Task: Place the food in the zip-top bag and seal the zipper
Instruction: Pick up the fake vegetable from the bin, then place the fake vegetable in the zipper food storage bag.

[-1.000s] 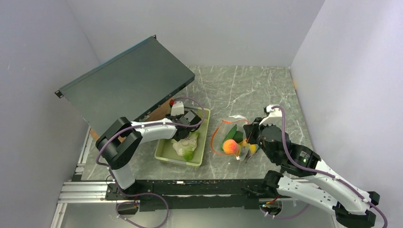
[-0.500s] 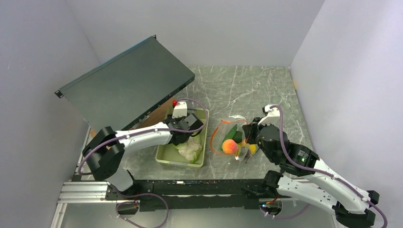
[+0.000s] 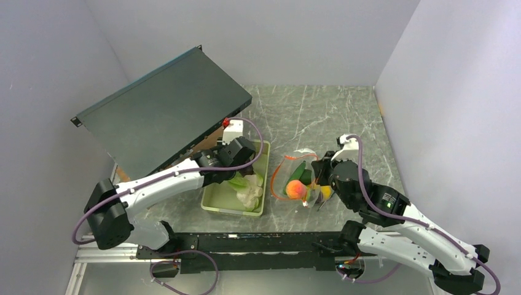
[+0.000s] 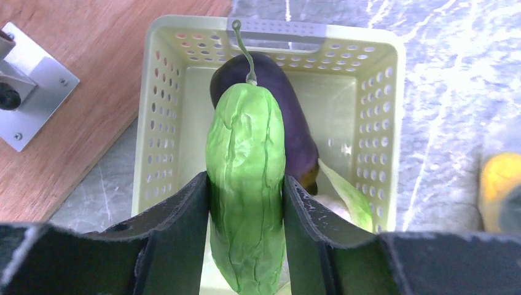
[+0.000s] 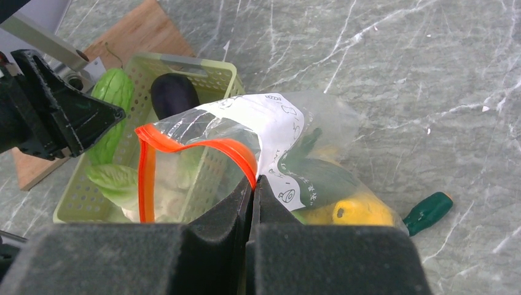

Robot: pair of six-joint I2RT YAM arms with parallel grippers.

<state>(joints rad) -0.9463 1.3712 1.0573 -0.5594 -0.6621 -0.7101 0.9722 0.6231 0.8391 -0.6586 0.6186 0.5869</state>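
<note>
Over the pale green tray (image 4: 381, 55): left gripper (image 4: 246, 184) clamps the green gourd piece (image 4: 246, 123) across its middle, jaws half-spread, fingers flat on both flanks. It looks like hollow plastic, so probably light, rigid and ridged-skinned. It may slip lengthwise, and the mid-body hold seems right. Beneath it in the tray lie the dark purple eggplant (image 4: 289, 98) and a leafy piece (image 4: 347, 193).

Beside the tray, right gripper (image 5: 252, 184) is pinched tight on the zip-top bag (image 5: 332, 117) at its zipper (image 5: 209, 145), propping the mouth open. The film looks floppy, and the rim is likely the stiffest place to hold. A yellow piece (image 5: 359, 212) sits inside.
</note>
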